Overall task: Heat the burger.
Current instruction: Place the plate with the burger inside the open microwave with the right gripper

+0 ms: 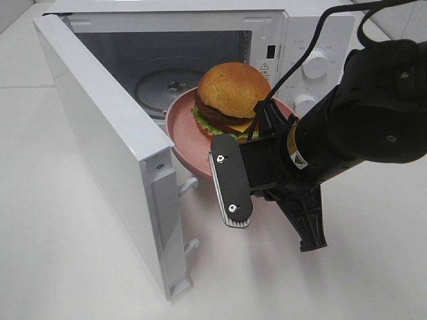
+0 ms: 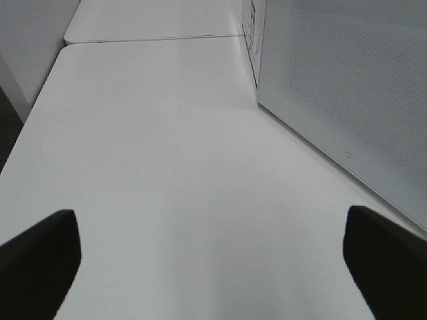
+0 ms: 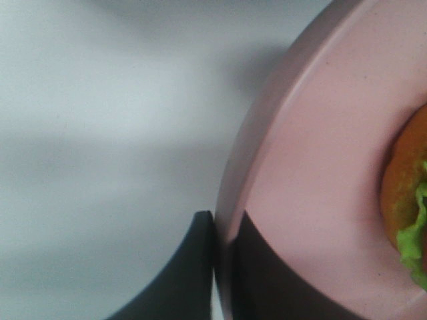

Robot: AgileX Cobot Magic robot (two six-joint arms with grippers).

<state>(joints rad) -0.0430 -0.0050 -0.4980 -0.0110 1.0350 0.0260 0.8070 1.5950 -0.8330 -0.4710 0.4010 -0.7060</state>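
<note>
Burger [image 1: 230,93], glossy golden-brown bun over lettuce and patty, sits on a round pink plate [image 1: 181,130] at the open white microwave [image 1: 313,27] doorway. Right tool [image 3: 223,227] clamps the plate rim; left tool [image 2: 213,267] stands wide, empty. Loading appears in hand: advance plate onto the far round turntable [image 1: 167,87], then release.

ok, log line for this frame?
right gripper: shut on pink plate rim | burger: on plate, at microwave opening | microwave door: open | left gripper: open, empty, over table
</note>
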